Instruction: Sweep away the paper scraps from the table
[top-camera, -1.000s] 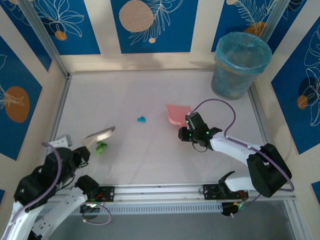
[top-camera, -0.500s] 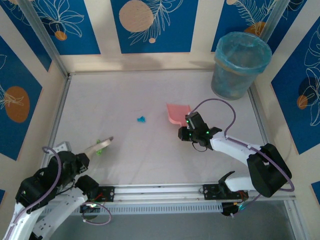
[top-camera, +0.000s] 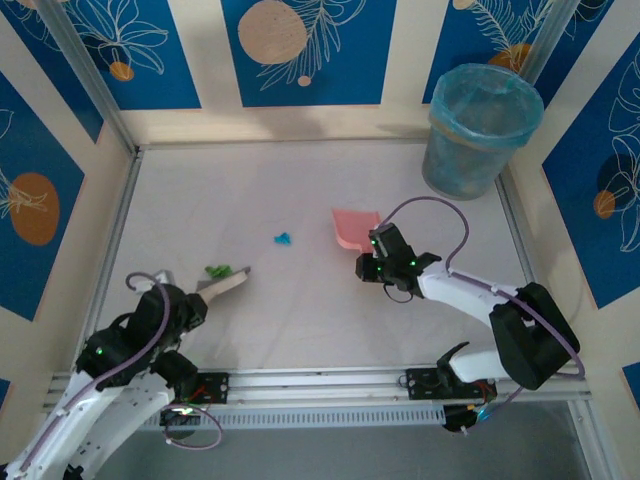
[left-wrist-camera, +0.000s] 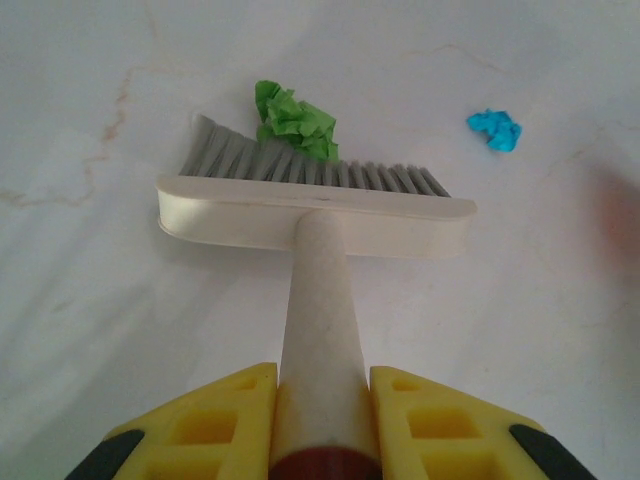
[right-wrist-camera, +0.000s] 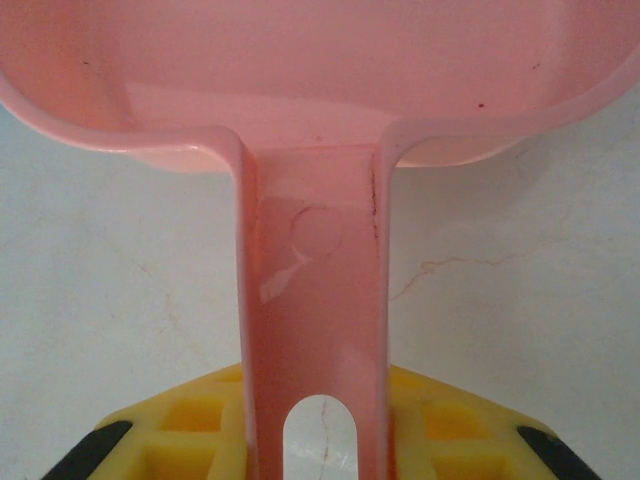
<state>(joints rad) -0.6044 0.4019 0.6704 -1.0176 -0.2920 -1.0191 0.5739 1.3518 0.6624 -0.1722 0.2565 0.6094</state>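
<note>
Mid-sweep, we press the brush (left-wrist-camera: 315, 212), clamped by its handle in our left pincer (left-wrist-camera: 322, 415), against the green scrap (left-wrist-camera: 294, 118) on the worktop (left-wrist-camera: 100, 330), and next, we judge, must drive it past the cyan scrap (left-wrist-camera: 494, 129) toward the dustpan (right-wrist-camera: 300, 70) that our right pincer (right-wrist-camera: 315, 430) grips tight.

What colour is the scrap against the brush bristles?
Green: the scrap touches the brush bristles; clearest in left wrist view.

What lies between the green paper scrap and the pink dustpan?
One cyan paper scrap, on otherwise bare table, seen from the top external camera between green scrap and dustpan.
</note>
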